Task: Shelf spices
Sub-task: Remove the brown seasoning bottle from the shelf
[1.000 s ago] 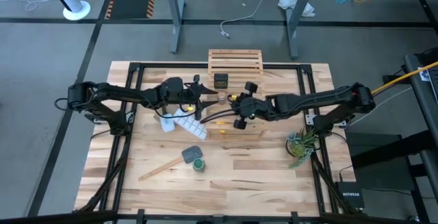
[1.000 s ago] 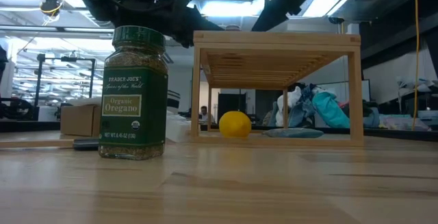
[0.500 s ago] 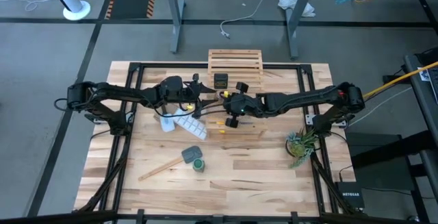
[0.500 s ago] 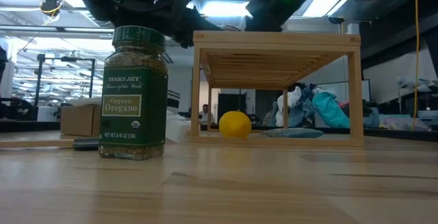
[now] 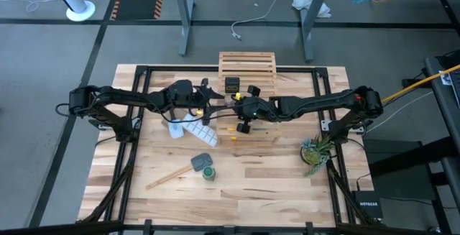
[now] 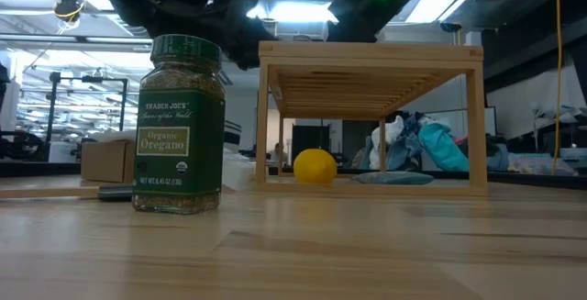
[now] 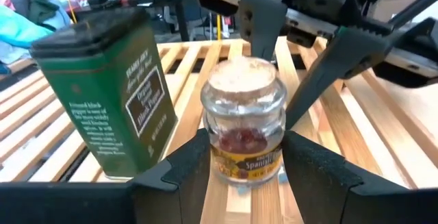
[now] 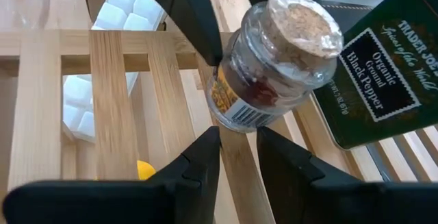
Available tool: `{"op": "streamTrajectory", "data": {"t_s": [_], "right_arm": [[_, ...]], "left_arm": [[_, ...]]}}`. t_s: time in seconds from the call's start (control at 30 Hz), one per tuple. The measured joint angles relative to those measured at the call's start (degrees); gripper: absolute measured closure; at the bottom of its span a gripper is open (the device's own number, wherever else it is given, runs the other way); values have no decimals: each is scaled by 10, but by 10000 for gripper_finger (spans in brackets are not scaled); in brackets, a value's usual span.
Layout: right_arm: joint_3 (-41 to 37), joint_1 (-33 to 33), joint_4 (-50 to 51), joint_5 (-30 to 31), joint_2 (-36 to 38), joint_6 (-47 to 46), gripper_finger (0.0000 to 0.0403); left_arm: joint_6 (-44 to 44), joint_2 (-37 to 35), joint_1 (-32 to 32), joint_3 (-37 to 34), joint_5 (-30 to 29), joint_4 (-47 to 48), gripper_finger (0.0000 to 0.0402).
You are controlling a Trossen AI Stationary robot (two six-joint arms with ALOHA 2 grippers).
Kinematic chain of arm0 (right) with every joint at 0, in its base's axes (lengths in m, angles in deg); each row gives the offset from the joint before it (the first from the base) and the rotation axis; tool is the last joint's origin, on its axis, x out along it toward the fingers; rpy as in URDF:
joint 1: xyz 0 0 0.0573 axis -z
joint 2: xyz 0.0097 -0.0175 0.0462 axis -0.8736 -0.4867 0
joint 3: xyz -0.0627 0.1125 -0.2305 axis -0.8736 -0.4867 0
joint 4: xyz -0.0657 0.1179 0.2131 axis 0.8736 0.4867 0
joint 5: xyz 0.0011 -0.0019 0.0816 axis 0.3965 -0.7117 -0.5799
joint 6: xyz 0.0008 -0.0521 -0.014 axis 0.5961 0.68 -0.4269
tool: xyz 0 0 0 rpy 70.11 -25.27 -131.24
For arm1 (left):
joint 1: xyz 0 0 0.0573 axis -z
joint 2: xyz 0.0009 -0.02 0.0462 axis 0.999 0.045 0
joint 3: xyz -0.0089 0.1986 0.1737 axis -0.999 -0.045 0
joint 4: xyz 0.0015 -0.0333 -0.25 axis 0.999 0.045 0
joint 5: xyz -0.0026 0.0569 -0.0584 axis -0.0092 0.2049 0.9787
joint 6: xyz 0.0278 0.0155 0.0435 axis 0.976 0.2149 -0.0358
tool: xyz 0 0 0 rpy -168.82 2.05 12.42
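Note:
The tiny clear jar with a cork top and brownish contents stands upright between my left gripper's fingers, over the wooden slatted shelf. The dark, boxy black-topped tin stands on the slats right beside it. My right gripper faces the jar from the opposite side. Its fingers are a narrow gap apart and stop just short of the jar's base. The green oregano jar stands on its base on the tabletop, near the low camera. My left gripper is part open around the tiny jar at its labelled glass body, one finger on each side. It comes in level from the table's left. The jar stands upright with its base at a shelf slat; whether it rests on the slat I cannot tell.
A white ice-cube tray lies below the left arm. A dark pad and a wooden stick lie by the oregano jar. A small plant sits at the table's right. A lemon lies under the shelf.
My right gripper has moved toward the table's left, closing in on the jar and my left gripper, and now hovers just before the jar. The jar and tin have stayed where they were.

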Motion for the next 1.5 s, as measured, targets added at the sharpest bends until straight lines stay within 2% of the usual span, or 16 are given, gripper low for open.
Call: {"op": "streamTrajectory", "data": {"t_s": [0.67,1.23,1.37,1.5], "right_arm": [[-1,0,-20,-21,0,0,299],[-1,0,-22,-21,0,-2,299],[-1,0,-18,-21,0,-2,299],[-1,0,-13,-22,0,-2,299]], "left_arm": [[0,2,1,-2,14,8,231],[-9,2,2,-2,-10,6,230],[10,2,2,-2,-11,-8,230],[-11,2,2,-2,-11,-35,230]]}}
